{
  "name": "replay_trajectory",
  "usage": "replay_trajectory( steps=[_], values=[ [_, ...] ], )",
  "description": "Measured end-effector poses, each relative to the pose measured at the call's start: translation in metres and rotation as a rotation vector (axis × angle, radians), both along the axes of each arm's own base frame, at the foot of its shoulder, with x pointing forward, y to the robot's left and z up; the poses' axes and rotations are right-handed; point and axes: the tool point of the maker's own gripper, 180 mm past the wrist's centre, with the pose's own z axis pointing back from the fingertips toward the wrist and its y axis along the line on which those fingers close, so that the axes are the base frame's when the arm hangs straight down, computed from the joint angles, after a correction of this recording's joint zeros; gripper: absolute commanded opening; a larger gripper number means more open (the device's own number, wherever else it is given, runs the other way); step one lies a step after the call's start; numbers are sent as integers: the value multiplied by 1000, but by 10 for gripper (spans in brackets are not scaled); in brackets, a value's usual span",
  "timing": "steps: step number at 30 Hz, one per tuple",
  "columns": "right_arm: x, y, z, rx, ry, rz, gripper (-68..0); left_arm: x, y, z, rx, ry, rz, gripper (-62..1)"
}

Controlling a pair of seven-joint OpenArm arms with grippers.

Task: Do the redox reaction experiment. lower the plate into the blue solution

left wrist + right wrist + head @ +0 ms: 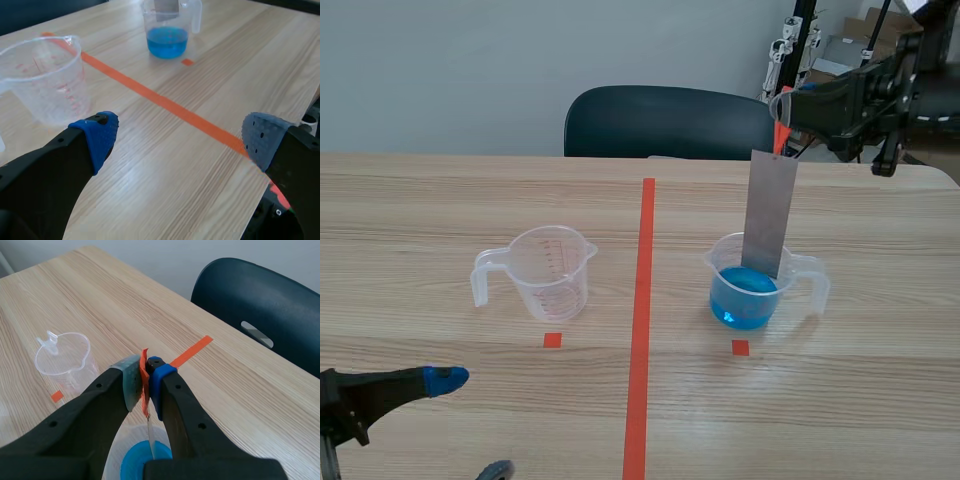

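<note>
Scene view: right gripper (781, 108) clamped on the orange tab (780, 135) of the upright plate (770, 215), its foot inside the beaker (815, 280) of blue solution (742, 302) right of the desk's centre line; descend vertically, clear of the rim; left gripper (180, 140) at the near edge, jaws apart.

No word, brand or number can be read anywhere. The only print is on the empty clear plastic measuring jug (545, 275) standing on the pale wooden worktop (440, 200). Red graduation lines with small red figures beside them run down its wall, too small and faint to make out in either the scene view or the left wrist view.
</note>
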Motion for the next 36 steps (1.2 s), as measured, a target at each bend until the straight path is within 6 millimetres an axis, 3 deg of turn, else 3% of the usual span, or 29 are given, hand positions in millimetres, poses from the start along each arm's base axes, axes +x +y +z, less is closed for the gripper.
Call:
replay_trajectory(
  steps=[5,11,17,27,32,36],
  values=[
    [2,4,-8,-3,5,0,-643,-27,13,-20,-24,-2,11,-86],
    [4,6,-21,-12,20,-9,-671,-43,8,-33,-19,-10,-23,-86],
    [7,6,-33,-22,38,-23,-671,-33,-3,-32,-12,-57,-8,-86],
    [6,21,-40,-57,17,3,-671,-30,-2,-35,5,-46,8,-86],
    [1,25,-48,-56,28,10,-671,-16,8,-6,-148,-116,104,-44],
    [-2,35,-50,-41,24,22,-671,-6,9,-3,-161,-116,105,-36]
  ],
)
